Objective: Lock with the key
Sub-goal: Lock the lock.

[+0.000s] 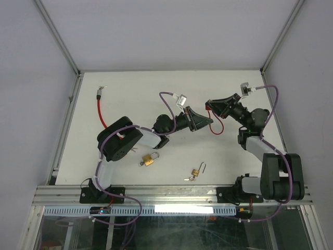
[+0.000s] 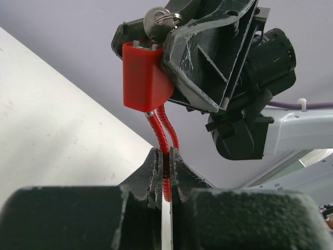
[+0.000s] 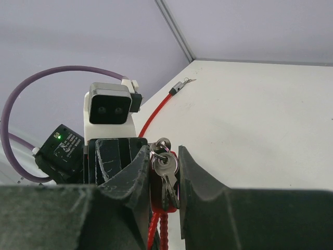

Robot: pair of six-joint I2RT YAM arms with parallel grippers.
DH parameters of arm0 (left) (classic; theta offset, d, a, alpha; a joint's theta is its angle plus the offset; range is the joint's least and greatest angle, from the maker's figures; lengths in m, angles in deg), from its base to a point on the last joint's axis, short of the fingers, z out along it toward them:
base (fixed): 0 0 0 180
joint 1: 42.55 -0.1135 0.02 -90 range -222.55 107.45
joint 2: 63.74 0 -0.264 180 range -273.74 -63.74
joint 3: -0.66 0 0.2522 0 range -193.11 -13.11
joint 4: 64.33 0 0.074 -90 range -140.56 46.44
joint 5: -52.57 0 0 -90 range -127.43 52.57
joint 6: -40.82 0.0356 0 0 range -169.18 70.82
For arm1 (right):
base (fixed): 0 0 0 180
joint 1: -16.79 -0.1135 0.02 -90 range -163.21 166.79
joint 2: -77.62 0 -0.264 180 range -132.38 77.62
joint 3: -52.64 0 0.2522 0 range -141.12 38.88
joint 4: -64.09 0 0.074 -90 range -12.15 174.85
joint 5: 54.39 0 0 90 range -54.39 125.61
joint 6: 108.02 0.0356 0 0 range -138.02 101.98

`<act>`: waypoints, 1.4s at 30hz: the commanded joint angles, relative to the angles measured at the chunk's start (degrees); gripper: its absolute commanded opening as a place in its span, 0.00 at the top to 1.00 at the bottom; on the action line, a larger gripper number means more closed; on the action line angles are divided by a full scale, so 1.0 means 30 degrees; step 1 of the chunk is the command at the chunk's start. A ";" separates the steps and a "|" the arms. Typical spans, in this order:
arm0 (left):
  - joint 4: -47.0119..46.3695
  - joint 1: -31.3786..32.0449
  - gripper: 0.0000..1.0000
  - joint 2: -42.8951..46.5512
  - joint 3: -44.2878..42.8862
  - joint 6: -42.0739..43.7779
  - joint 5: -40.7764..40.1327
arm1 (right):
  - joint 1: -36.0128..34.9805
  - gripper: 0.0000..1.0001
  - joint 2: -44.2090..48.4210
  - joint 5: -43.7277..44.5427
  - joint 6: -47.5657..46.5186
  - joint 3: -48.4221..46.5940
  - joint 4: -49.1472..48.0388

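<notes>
A red cable lock (image 2: pixel 143 78) hangs in the air between both arms, its body clamped in my right gripper (image 3: pixel 164 151). A ring of silver keys (image 3: pixel 167 174) lies against the lock's face between the right jaws; whether a key sits in the keyhole I cannot tell. The lock's red ribbed cable (image 2: pixel 162 130) drops in two strands from the body. My left gripper (image 2: pixel 165 153) is shut on one strand just below it. From above, the left gripper (image 1: pixel 206 121) and the right gripper (image 1: pixel 212 108) meet tip to tip, and the cable loop (image 1: pixel 220 128) dangles to the right.
A second red cable (image 1: pixel 99 110) with a metal end (image 1: pixel 102 88) lies at the table's far left. Two small brass padlocks (image 1: pixel 149 160) (image 1: pixel 196 172) rest on the near side of the table. Grey walls close the back and sides.
</notes>
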 commanded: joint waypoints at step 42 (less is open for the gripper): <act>-0.4872 0.0333 1.00 0.1878 -0.1545 0.3459 -0.3895 | 0.0639 1.00 -0.0317 -0.2006 0.1877 0.0925 -0.1809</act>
